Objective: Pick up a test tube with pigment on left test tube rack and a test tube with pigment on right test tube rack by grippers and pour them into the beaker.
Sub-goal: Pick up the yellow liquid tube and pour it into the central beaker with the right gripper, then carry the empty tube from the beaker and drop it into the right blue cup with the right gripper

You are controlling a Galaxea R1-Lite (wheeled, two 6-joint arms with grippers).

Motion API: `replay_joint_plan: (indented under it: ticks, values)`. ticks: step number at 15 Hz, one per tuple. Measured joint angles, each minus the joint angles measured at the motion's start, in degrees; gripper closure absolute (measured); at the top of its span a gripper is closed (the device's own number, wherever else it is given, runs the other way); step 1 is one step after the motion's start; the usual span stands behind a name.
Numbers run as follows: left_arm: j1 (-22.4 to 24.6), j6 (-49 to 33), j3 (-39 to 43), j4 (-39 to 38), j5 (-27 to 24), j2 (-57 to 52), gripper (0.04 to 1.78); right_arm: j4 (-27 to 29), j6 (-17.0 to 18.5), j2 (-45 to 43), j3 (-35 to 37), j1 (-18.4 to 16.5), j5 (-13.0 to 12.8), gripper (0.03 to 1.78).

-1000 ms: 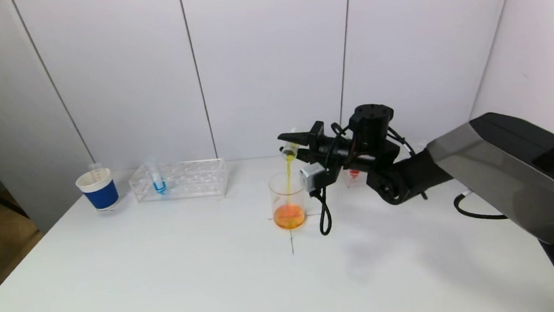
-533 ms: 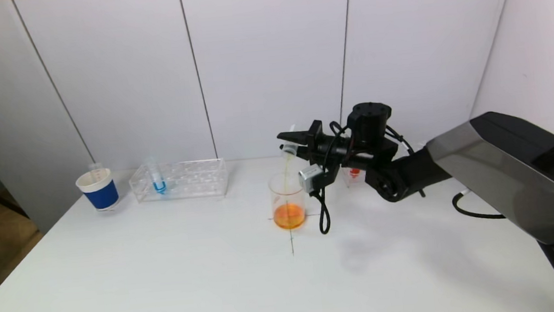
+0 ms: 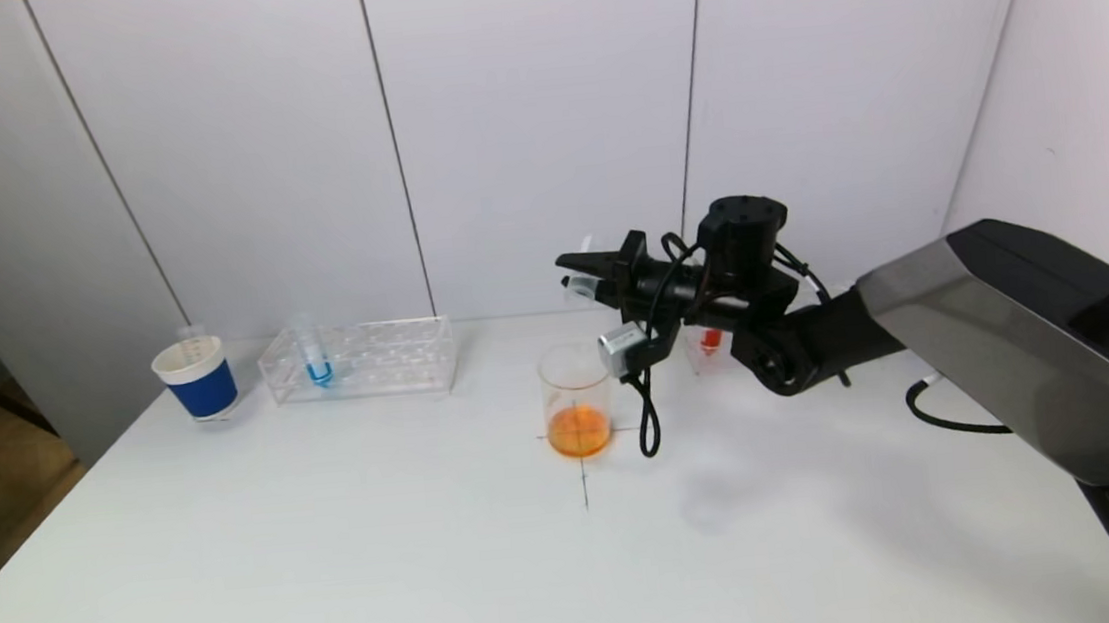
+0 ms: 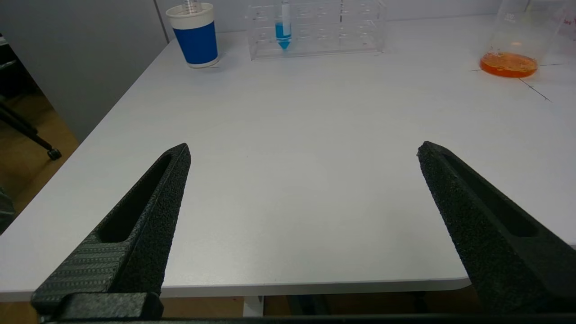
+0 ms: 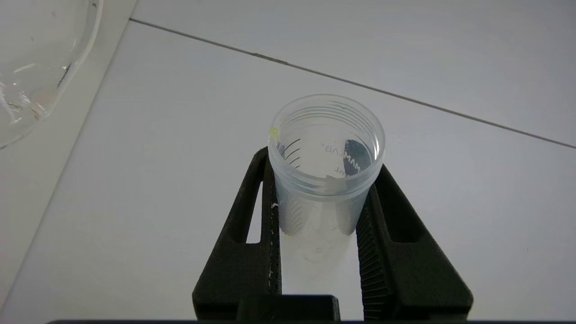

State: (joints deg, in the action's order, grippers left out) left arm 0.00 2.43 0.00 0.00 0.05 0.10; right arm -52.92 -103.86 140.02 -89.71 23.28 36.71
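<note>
White table; right end effector clamped on drained test tube, mirrored lettering unreadable; left end effector wide.

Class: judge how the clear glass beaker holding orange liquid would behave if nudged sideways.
The clear glass beaker is probably fragile, being thin glass. Its orange liquid lies low, so it likely slides on the smooth white table rather than tipping. A hard push might slosh it.

Right rack mostly hidden behind right arm; beaker cut off in right wrist view.
</note>
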Motion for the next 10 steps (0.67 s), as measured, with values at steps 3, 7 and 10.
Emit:
replay_joint_plan:
  ticks: [3, 7, 10]
  values:
    - [0.0, 0.0, 0.0, 0.0, 0.0, 0.0, 0.06, -0.1, -0.8, 0.1, -0.1, 0.0, 0.0, 1.28]
    - [0.0, 0.0, 0.0, 0.0, 0.0, 0.0, 0.06, -0.1, -0.9, 0.1, -0.1, 0.0, 0.0, 1.28]
    - [0.0, 0.0, 0.0, 0.0, 0.0, 0.0, 0.06, -0.3, 1.6, 0.4, 0.2, 0.2, 0.1, 1.28]
